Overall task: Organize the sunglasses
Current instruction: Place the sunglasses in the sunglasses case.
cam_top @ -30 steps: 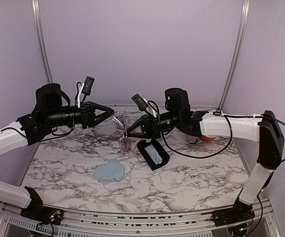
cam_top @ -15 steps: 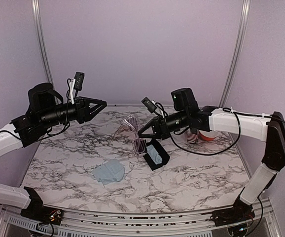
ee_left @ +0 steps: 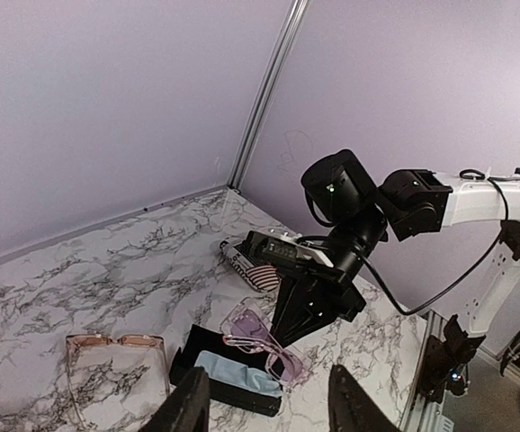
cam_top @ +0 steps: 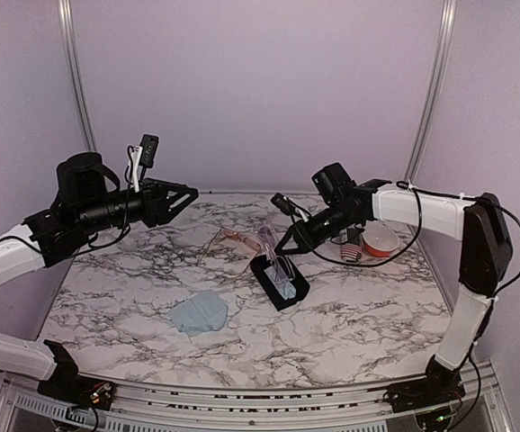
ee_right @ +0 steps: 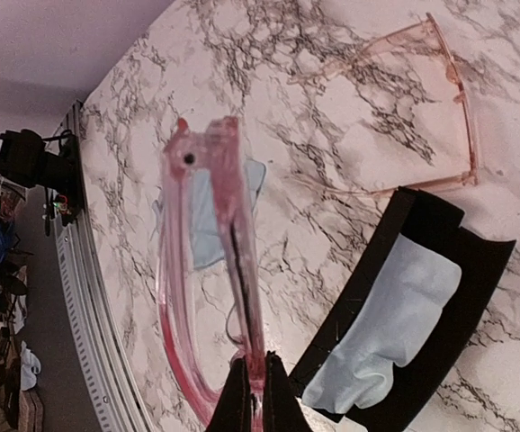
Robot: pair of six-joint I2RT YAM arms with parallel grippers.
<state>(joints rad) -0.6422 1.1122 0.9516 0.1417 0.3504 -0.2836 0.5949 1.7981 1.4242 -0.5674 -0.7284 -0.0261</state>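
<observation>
Seen through my three cameras, nothing on the marble-patterned table [cam_top: 377, 315] carries a text, label, brand or number I can read.

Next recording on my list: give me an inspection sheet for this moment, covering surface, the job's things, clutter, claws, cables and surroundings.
Surface: marbled tabletop, white with dark veins.
Job's things: wire sunglasses lie flat on the tabletop; plastic sunglasses hang from the right claw at the open black case.
Clutter: blue cloth loose on the tabletop, second cloth inside the black case; striped case and round orange item far right.
Claws: left claw open, empty, in the air; right claw shut on the plastic sunglasses.
Cables: black cable sags under the right arm.
Surroundings: lilac walls, two metal posts.
</observation>
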